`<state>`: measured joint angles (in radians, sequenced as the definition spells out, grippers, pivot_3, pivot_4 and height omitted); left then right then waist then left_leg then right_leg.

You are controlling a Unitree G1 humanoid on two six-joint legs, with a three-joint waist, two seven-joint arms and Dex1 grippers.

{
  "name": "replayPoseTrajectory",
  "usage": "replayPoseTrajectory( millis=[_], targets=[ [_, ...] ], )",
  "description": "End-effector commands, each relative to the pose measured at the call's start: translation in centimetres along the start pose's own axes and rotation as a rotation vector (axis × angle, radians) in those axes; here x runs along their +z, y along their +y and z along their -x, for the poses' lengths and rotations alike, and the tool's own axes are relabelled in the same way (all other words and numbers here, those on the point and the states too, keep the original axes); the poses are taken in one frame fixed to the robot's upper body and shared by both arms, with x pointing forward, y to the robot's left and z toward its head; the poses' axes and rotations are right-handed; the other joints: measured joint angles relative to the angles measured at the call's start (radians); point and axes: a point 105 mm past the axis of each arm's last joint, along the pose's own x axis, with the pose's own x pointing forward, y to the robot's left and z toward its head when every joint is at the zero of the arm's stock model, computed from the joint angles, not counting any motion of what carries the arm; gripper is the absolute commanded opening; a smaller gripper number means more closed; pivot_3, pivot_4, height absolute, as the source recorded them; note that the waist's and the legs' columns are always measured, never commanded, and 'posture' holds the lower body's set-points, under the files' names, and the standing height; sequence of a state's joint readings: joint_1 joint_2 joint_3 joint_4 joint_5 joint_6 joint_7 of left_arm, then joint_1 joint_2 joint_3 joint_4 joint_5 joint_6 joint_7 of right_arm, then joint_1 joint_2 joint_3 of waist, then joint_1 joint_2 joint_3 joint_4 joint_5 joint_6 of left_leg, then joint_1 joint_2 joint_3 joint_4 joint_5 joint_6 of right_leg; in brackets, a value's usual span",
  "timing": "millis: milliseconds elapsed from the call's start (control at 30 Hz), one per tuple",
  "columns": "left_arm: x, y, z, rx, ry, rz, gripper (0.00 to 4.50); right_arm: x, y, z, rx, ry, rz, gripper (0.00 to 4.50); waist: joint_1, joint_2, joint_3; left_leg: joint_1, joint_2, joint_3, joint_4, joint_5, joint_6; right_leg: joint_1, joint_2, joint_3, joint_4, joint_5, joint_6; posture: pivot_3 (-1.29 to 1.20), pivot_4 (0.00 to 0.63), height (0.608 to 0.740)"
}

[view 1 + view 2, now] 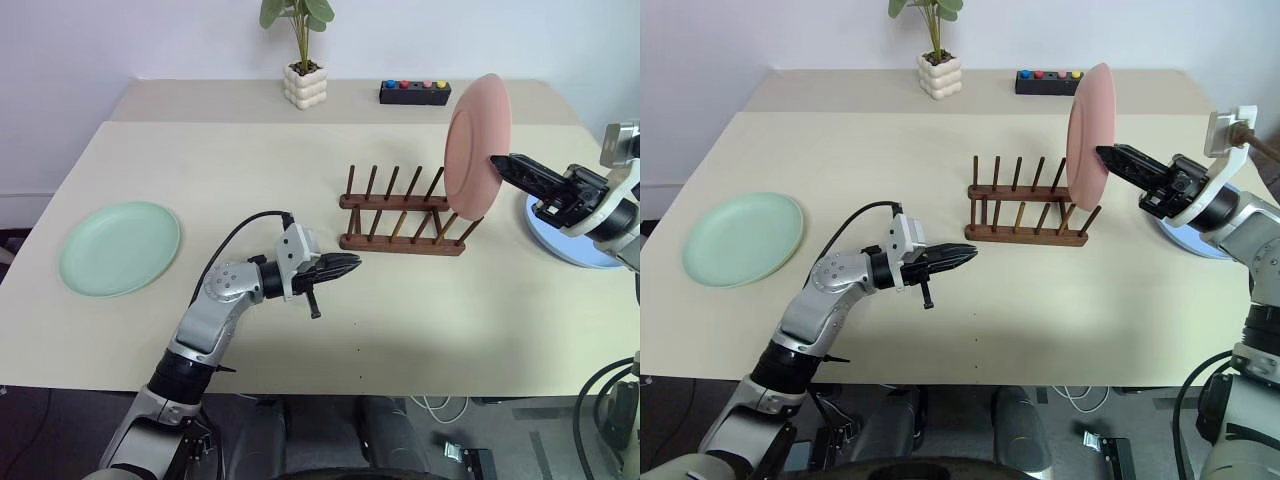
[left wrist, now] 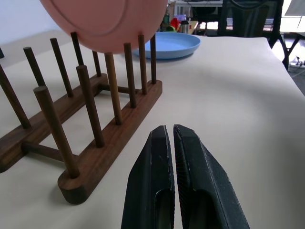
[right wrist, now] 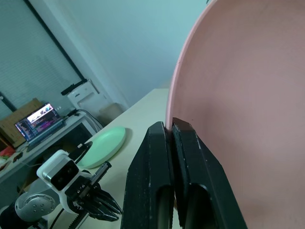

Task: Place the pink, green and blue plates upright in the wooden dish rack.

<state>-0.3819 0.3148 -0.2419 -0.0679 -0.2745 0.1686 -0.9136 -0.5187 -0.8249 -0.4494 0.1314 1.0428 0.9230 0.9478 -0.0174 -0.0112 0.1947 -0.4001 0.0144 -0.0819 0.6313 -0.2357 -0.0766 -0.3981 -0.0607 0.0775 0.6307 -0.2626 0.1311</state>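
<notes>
Holding pink plate (image 1: 477,147) upright over rack (image 1: 403,213) — right tool (image 1: 497,162) pinching rim | left tool (image 1: 352,263) level, pressed together

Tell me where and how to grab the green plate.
Take the green plate by its raised rim, on the edge nearest the left claw. It lies flat on the table, so come in low from the side, one finger under the lip, one over. Probably the left arm's job.

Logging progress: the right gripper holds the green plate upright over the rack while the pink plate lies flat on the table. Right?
Colours are swapped. In the left eye view the right gripper holds the pink plate upright over the rack; the green plate lies flat on the table.
</notes>
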Motion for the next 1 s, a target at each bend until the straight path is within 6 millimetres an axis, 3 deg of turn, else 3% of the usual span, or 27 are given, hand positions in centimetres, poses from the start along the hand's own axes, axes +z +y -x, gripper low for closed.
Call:
replayPoseTrajectory(
  millis=[33,133,167,233,367,433,733,867,1000],
  targets=[
    [0.8,0.0,0.2,0.0,-0.029,-0.021,0.17,1.0,0.4,0.2,0.021,-0.034,0.021,0.03,0.0,0.0,0.0,0.0,0.0,0.0,0.0,0.0,0.0,0.0,0.0,0.0,0.0,0.0,0.0,0.0,0.15,0.73],
    [0.8,0.0,0.2,0.001,-0.027,-0.022,0.17,1.0,0.1,0.3,0.002,-0.044,0.017,0.03,0.0,0.0,0.0,0.0,0.0,0.0,0.0,0.0,0.0,0.0,0.0,0.0,0.0,0.0,0.0,0.0,0.15,0.73],
    [0.8,0.0,0.2,0.001,-0.026,-0.022,0.17,1.1,0.1,0.4,0.0,-0.045,0.018,0.29,0.0,0.0,0.0,0.0,0.0,0.0,0.0,0.0,0.0,0.0,0.0,0.0,0.0,0.0,0.0,0.0,0.15,0.73],
    [0.8,0.0,0.3,0.001,-0.023,-0.023,0.17,1.1,0.0,0.4,-0.003,-0.05,0.019,0.96,0.0,0.0,0.0,0.0,0.0,0.0,0.0,0.0,0.0,0.0,0.0,0.0,0.0,0.0,0.0,0.0,0.15,0.73],
    [0.7,0.0,0.3,0.001,-0.02,-0.023,0.17,1.2,-0.1,0.4,-0.014,-0.058,0.031,3.07,0.0,0.0,0.0,0.0,0.0,0.0,0.0,0.0,0.0,0.0,0.0,0.0,0.0,0.0,0.0,0.0,0.15,0.73],
    [0.7,0.0,0.3,-0.001,-0.02,-0.023,0.17,1.3,-0.4,0.4,-0.035,-0.065,0.045,3.84,0.0,0.0,0.0,0.0,0.0,0.0,0.0,0.0,0.0,0.0,0.0,0.0,0.0,0.0,0.0,0.0,0.15,0.73],
    [0.7,-0.1,0.2,-0.005,-0.02,-0.018,0.17,2.8,-1.1,0.8,-0.11,-0.127,0.19,3.84,0.0,0.0,0.0,0.0,0.0,0.0,0.0,0.0,0.0,0.0,0.0,0.0,0.0,0.0,0.0,0.0,0.15,0.73],
    [0.8,0.0,0.3,-0.002,-0.02,-0.021,0.17,6.1,-0.8,2.1,-0.173,-0.249,0.32,3.84,0.0,0.0,0.0,0.0,0.0,0.0,0.0,0.0,0.0,0.0,0.0,0.0,0.0,0.0,0.0,0.0,0.15,0.73],
    [0.8,0.0,0.4,0.002,-0.018,-0.022,0.17,7.9,-0.9,3.7,-0.237,-0.292,0.387,3.84,0.0,0.0,0.0,0.0,0.0,0.0,0.0,0.0,0.0,0.0,0.0,0.0,0.0,0.0,0.0,0.0,0.15,0.73]
  ],
)
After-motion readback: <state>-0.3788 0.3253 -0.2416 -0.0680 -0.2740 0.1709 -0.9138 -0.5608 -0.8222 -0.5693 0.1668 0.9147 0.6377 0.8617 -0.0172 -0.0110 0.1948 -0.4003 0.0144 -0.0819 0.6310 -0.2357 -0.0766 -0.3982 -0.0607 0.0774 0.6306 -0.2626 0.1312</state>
